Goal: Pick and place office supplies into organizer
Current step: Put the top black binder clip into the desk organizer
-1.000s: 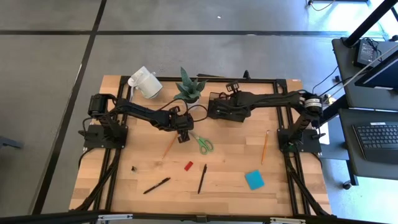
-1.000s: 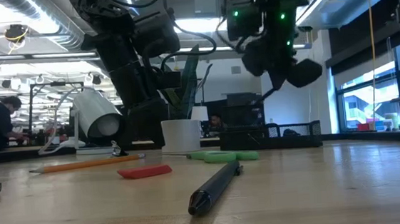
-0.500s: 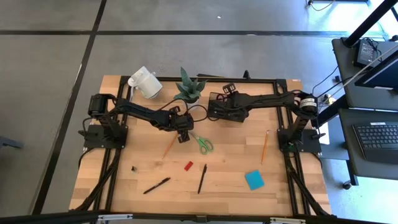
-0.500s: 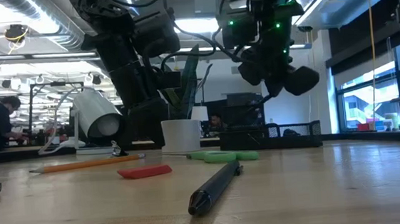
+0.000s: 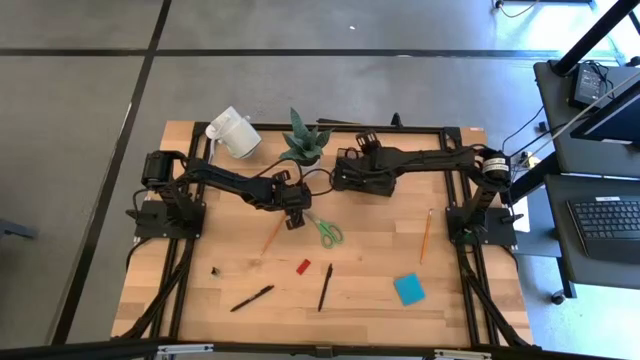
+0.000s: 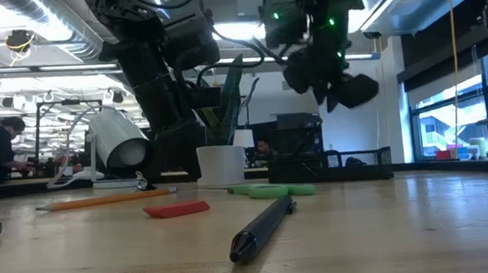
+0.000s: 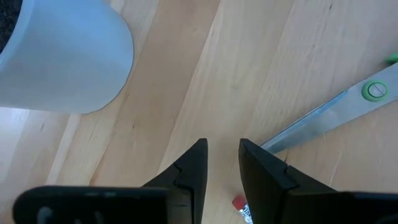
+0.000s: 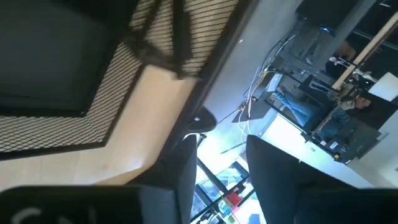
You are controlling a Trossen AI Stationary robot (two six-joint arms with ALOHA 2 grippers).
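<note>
The black mesh organizer (image 5: 365, 186) stands at the table's far middle, and most of it is hidden under my right arm. My right gripper (image 8: 222, 143) hovers over its left end, open, with nothing between the fingers. My left gripper (image 7: 222, 146) is open and points down at the bare tabletop. It is just above the eraser end of the orange pencil (image 7: 239, 203) and beside the blades of the green-handled scissors (image 5: 325, 230). Lying flat on the table are a yellow pencil (image 5: 426, 236), a red block (image 5: 303, 266), two black pens (image 5: 325, 286), a blue pad (image 5: 408, 289) and a small black clip (image 5: 215, 270).
A white desk lamp stands at the far left. A potted plant (image 5: 305, 143) in a white pot (image 7: 62, 56) stands close behind my left gripper. There is bare wood between the scissors and the yellow pencil.
My right gripper has shifted a little toward the table's left edge above the organizer and has turned about its wrist. The left arm and the things on the table have kept still.
</note>
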